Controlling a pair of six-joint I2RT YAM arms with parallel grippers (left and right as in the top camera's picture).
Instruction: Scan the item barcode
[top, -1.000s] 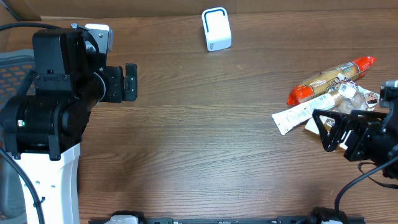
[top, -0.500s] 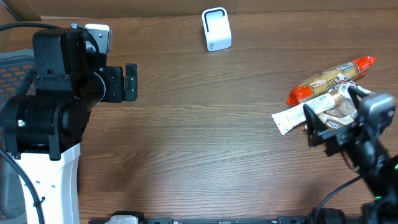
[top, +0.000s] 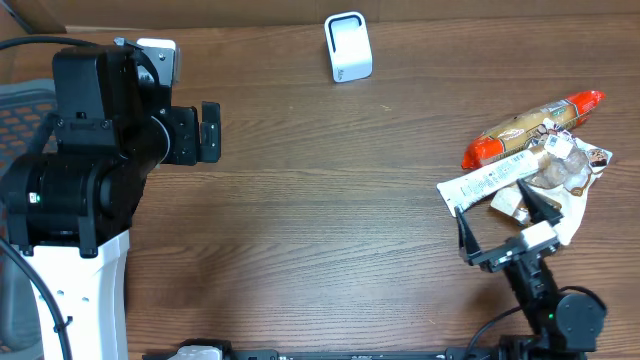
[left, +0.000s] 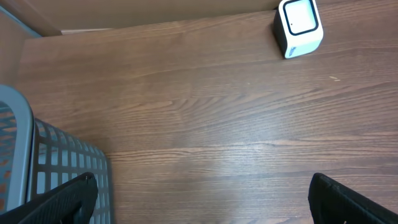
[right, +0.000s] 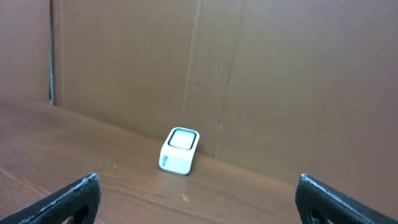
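Note:
A heap of snack packets lies at the right of the table: an orange-and-tan packet, a long white packet and a clear bag. The white scanner box stands at the back edge and also shows as the scanner and the scanner. My right gripper hovers open just in front of the heap, empty and facing the back wall; in its wrist view the right gripper frames the scanner box and the back wall. My left gripper is open and empty at the far left, as the left gripper shows.
A grey basket sits at the left edge under the left arm, and the basket appears beside the left finger. A cardboard wall closes the back of the table. Bare wood runs between the two arms.
My right arm has swung from the right edge down toward the front. Its open gripper now sits lower and further left, in front of the packets. The left arm has not moved.

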